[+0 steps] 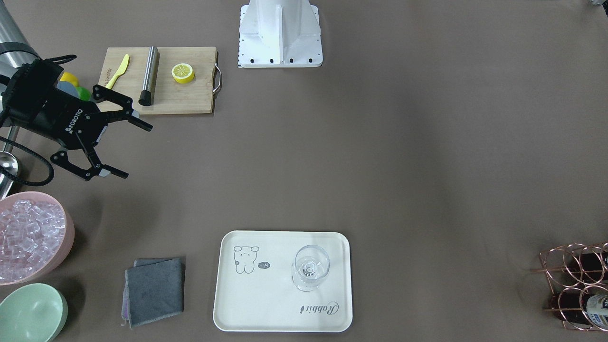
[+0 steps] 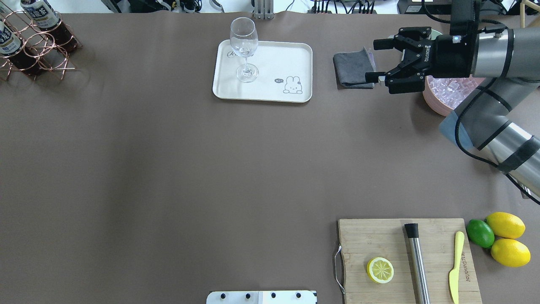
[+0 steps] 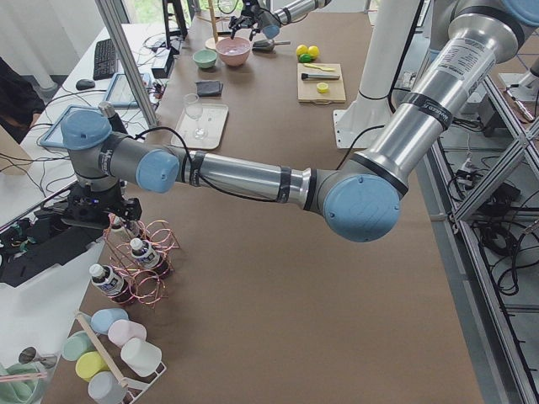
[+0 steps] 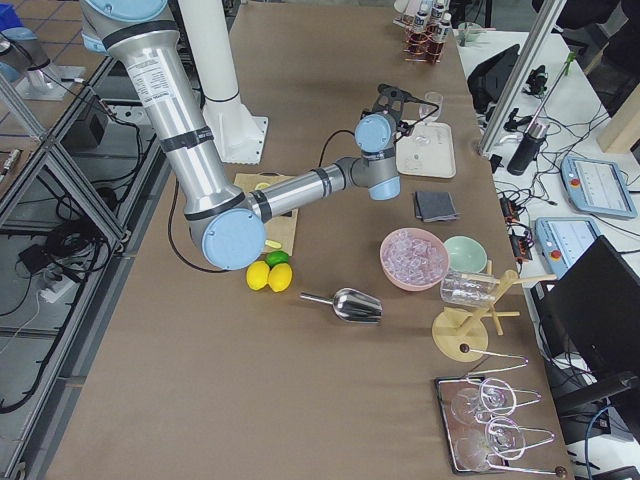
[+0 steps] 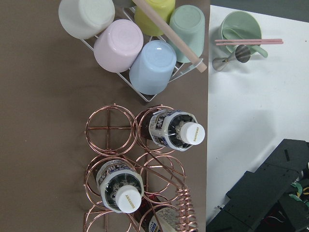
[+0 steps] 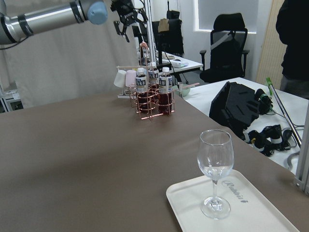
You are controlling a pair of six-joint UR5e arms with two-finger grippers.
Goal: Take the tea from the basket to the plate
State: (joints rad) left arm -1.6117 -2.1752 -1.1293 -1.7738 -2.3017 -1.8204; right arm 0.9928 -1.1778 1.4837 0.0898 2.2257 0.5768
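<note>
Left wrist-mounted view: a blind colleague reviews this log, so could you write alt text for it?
Straight down onto a copper wire basket on a brown table, holding one white-capped tea bottle at upper right, a second tea bottle at lower left, and a third tea bottle cut off at the bottom edge. At top sits a cluster of pastel cups.

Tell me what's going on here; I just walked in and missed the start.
The left gripper hangs open above the basket, where the tea bottles all sit untouched. The plate holds only a stemmed glass. The right gripper is open and empty near a grey cloth.
</note>
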